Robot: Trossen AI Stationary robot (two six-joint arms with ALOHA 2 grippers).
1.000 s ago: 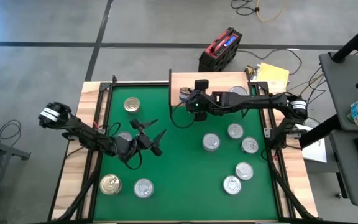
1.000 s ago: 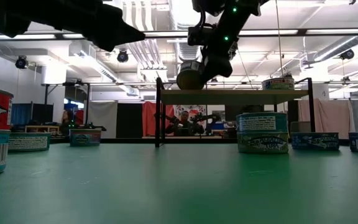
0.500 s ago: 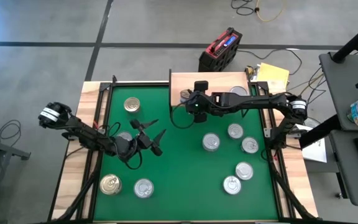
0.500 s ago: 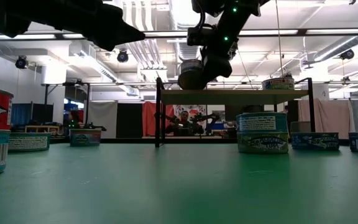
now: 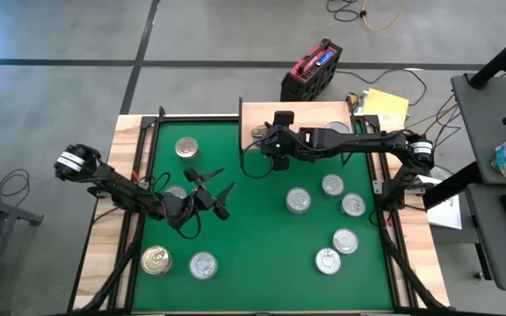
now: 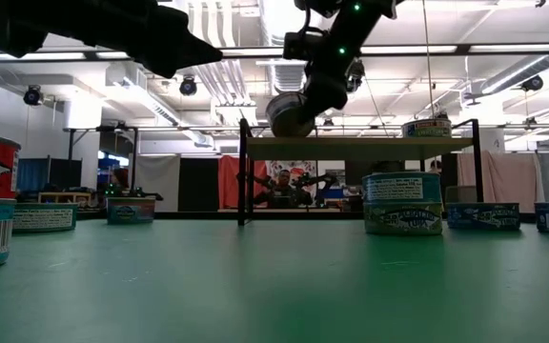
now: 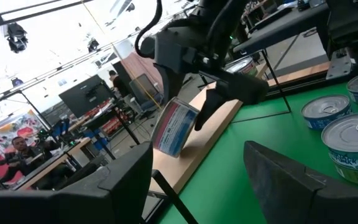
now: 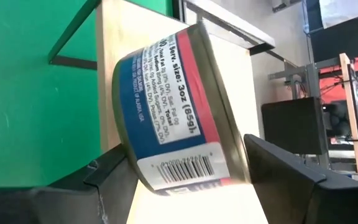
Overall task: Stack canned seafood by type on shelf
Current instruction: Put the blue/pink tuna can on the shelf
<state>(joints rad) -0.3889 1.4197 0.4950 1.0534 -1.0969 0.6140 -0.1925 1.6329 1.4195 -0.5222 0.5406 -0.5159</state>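
Note:
My right gripper [image 5: 268, 138] is opening around a blue-and-red labelled can [image 8: 173, 106] at the left end of the light-wood shelf [image 5: 310, 114]. In the low view this can [image 6: 289, 115] rests tilted on the shelf top [image 6: 360, 145]. Another can [image 5: 336, 129] stands on the shelf's right part. Several silver-topped cans [image 5: 299, 200] and two gold-topped ones [image 5: 185, 147] stand on the green mat [image 5: 253, 228]. My left gripper [image 5: 220, 195] waits open and level above the mat's left half, holding nothing. My right gripper has the can between its two fingers, one finger [image 8: 107, 171] at the rim of one flat end and the other [image 8: 272, 168] by the rim of the opposite end [image 8: 244, 168]. The fingers slant down from the table's right. The can sits tilted, clear of the mat.
Cans cluster on the mat's right half [image 5: 345, 240] and at its near left corner [image 5: 203, 265]. One can [image 5: 176, 193] stands below my left arm. The shelf stands on thin black legs [image 6: 243, 176]. People and benches show in the room beyond the far edge.
The can in my right gripper has tipped further over at the shelf's left end and shifted slightly. My left arm has kept still.

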